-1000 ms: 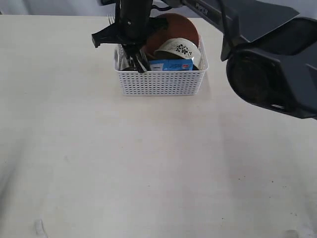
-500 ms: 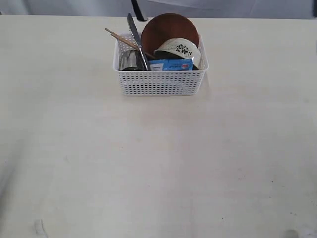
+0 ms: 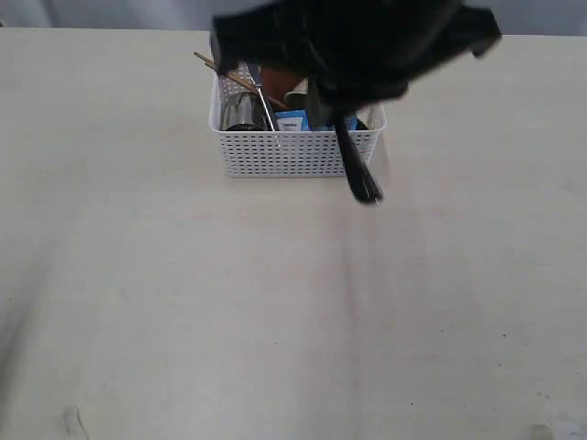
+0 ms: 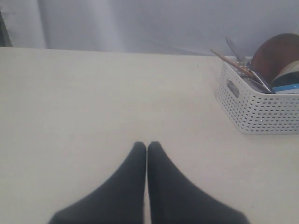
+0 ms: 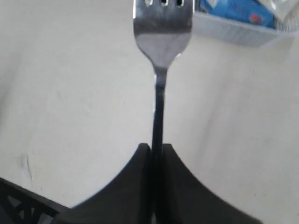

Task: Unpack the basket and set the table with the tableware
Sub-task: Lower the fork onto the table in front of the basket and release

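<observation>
Entry 1, right gripper point(image 5: 156, 148): 2 black tapered fingers drawn almost together, pinching the thin handle of the fork point(image 5: 162, 32) between their tips, with only the handle's width parting them. The fork is polished steel, a flat narrow shank widening to a curved head with 3 slots showing between tines cropped by the frame edge; it is held in line with the fingers above the table point(image 5: 70, 93). Entry 2, left gripper point(image 4: 147, 145): 2 matte black fingers pressed tip to tip with nothing between them, well above the tabletop and well apart from the basket point(image 4: 261, 112). Entry 3, basket: white plastic, rectangular with rounded corners, walls pierced in a fine lattice, 1 oval cut-out handle on the end wall; in the exterior view it stands at 12 o'clock on the table, partly hidden by the blurred dark arm point(image 3: 348, 41) above it. Entry 4, contents in the exterior view: shiny steel cup point(image 3: 240, 112) at the basket's 9 o'clock end, steel knife point(image 3: 262, 99) leaning beside it, wooden chopsticks point(image 3: 218, 67) jutting over the rim toward 10 o'clock, blue snack packet point(image 3: 293, 121) against the front wall. The left wrist view adds a round brown wooden plate point(image 4: 275, 51) standing on edge and the rim of a cream bowl point(image 4: 290, 70). Entry 5, dark streak point(image 3: 358, 170) hanging from the arm across the basket's 5 o'clock corner: too smeared to identify. Entry 6, table: pale cream, matte, faint grain.
</observation>
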Robot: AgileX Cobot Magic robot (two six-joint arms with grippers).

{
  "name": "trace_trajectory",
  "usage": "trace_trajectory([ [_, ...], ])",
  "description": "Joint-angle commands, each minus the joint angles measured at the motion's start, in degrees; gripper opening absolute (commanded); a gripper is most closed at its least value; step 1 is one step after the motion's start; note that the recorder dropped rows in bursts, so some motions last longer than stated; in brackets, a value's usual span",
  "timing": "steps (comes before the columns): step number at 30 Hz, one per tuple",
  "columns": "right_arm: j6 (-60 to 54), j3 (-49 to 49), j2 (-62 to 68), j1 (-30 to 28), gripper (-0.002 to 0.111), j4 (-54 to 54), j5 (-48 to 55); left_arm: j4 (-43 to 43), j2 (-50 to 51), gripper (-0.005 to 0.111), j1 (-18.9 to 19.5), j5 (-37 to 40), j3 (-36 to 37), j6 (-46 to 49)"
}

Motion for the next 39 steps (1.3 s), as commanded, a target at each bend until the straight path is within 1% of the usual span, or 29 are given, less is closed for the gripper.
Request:
trace_trajectory([
  [1,7.1,14.8,-5.4,1.6,-0.001,-1.0,-6.7,0.0,0.2,0.001,-0.2,-0.6,0.1,-0.3],
  [3,8.9,19.9,-5.6,1.6,-0.001,-0.9,-10.2,0.0,0.2,0.001,-0.2,-0.6,0.1,-0.3],
  [6,9.6,26.1,-4.7,1.6,-0.001,0.0,-18.4,0.0,0.2,0.001,-0.2,-0.6,0.1,-0.3],
  [10,10.4,30.1,-0.5,1.3,-0.001,-0.1,-27.3,0.0,0.2,0.001,-0.2,-0.6,0.1,-0.3],
  [15,11.7,30.4,7.7,1.2,-0.001,-2.2,-29.3,0.0,0.2,0.001,-0.2,-0.6,0.1,-0.3],
  [22,14.3,30.4,15.5,1.2,0.000,-5.2,-36.1,0.0,0.2,0.001,-0.2,-0.6,0.1,-0.3],
  [31,20.4,30.4,19.6,1.2,0.000,-10.9,-35.6,0.0,0.2,0.001,-0.2,-0.6,0.1,-0.3],
  [33,22.3,30.2,19.7,1.2,0.000,-12.4,-35.7,0.0,0.2,0.001,-0.2,-0.6,0.1,-0.3],
  [37,33.0,30.1,19.7,1.2,0.000,-22.8,-35.5,0.0,0.2,0.001,-0.2,-0.6,0.1,-0.3],
  [39,35.3,30.1,19.9,1.2,0.000,-25.0,-35.5,0.0,0.2,0.001,-0.2,-0.6,0.1,-0.3],
])
